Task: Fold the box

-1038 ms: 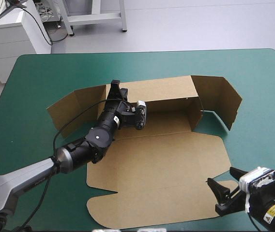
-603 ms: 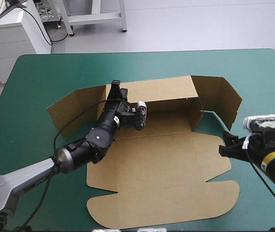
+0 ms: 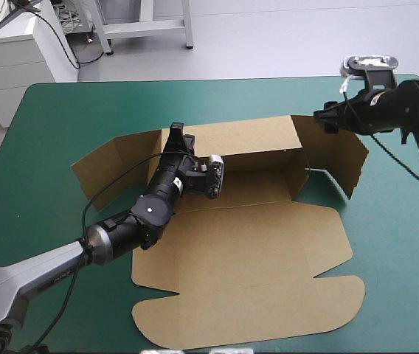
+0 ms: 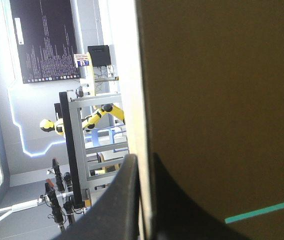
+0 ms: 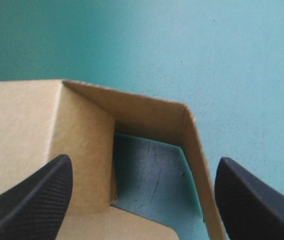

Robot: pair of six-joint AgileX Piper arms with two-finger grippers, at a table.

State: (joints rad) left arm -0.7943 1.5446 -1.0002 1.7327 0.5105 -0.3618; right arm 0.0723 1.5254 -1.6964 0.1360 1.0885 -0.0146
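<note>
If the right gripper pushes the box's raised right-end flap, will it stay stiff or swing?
The flap will probably swing at its creases rather than bend: its panels stand flat between sharp folds. The box looks thin and light, so it might slide, though the left gripper, shut on the back wall, should steady it.

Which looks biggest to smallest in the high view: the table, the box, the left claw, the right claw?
Largest: the table.
Next: the box.
Last: the left claw and the right claw, both small, partly hidden, too alike to rank.
</note>
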